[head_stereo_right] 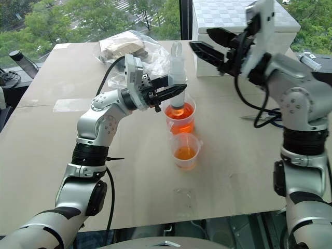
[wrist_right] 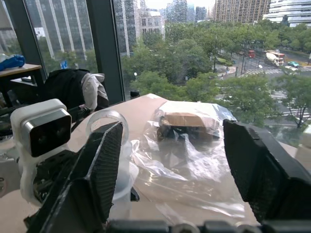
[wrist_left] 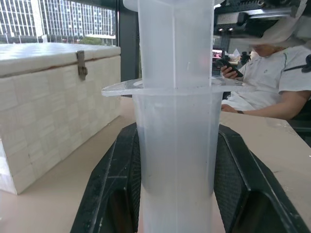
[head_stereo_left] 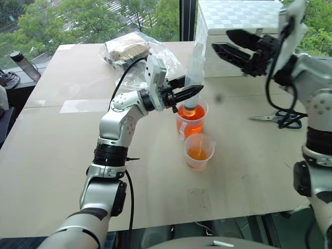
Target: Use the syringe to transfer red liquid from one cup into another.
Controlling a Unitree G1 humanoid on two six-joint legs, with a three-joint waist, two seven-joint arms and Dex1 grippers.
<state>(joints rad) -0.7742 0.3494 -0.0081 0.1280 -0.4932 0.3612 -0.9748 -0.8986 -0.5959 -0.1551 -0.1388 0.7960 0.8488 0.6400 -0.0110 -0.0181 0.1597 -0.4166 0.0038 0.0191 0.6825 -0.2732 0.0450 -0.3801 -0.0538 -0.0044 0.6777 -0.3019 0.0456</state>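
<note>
The left end effector (head_stereo_left: 194, 91) is clamping the syringe (head_stereo_left: 195, 70) around its barrel, its two black fingers (wrist_left: 114, 189) pressing on either side of the clear tube just under the flange. The syringe is standing upright with its lower end dipping into the larger clear cup (head_stereo_left: 191, 120), which is holding the red liquid (head_stereo_left: 192, 114); an orange tint is showing at the bottom of the barrel. The plunger's ring is sticking up above the barrel.

The right end effector (head_stereo_left: 223, 42) is hanging in the air above the worktop (head_stereo_left: 52, 155), up and to the right of the syringe's top, with its fingers spread wide and nothing between them. It is well apart from the plunger.

The smaller clear cup (head_stereo_left: 199, 151) is sitting just in front of the larger one, nearer the robot, with a shallow pool of orange liquid in its bottom.

A crumpled clear plastic bag (head_stereo_left: 132, 54) with something tan inside is lying behind the cups. A white woven box (head_stereo_left: 233, 21) with a metal clasp is standing at the far right of the worktop, and blue-handled scissors (head_stereo_left: 280, 118) are lying to the right. A dark bottle (head_stereo_left: 23, 65) is standing off the left edge. In the left wrist view, a person (wrist_left: 272, 82) in a white shirt is sitting beyond the worktop.
</note>
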